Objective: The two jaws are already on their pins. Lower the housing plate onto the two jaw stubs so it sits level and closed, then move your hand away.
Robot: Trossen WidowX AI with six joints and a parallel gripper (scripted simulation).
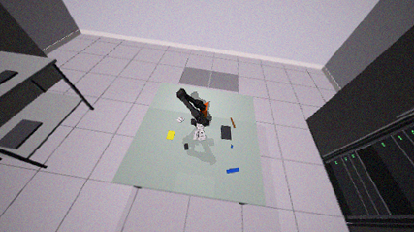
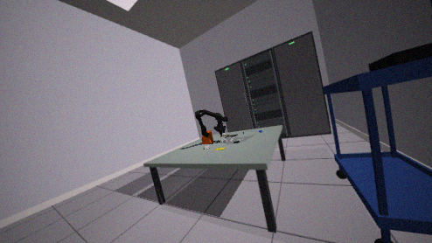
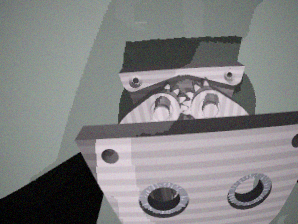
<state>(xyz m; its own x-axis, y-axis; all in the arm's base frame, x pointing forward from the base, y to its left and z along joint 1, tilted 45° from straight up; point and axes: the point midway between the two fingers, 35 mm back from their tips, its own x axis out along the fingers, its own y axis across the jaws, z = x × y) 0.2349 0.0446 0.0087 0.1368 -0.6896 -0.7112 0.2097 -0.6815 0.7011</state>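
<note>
The striped white housing plate (image 3: 200, 155) fills the lower part of the wrist view, with two ringed holes and smaller corner holes. My gripper (image 1: 200, 122) (image 2: 223, 134) is shut on it; a black finger shows at the wrist view's lower left. Beyond the plate's edge, the left jaw stub (image 3: 162, 110) and right jaw stub (image 3: 210, 107) stand upright, with meshing teeth between them. The white base (image 3: 183, 73) behind them has two small screw holes. The plate is nearer the camera and covers the front of the assembly. Its height above the stubs is unclear.
On the green table (image 1: 151, 166) (image 2: 184, 158) are a yellow block (image 1: 171, 135) (image 2: 220, 149), a small black block (image 1: 186, 146), a dark pad (image 1: 226, 133), an orange bar (image 1: 233, 122), a blue block (image 1: 232, 170) and a small white part (image 1: 180, 119).
</note>
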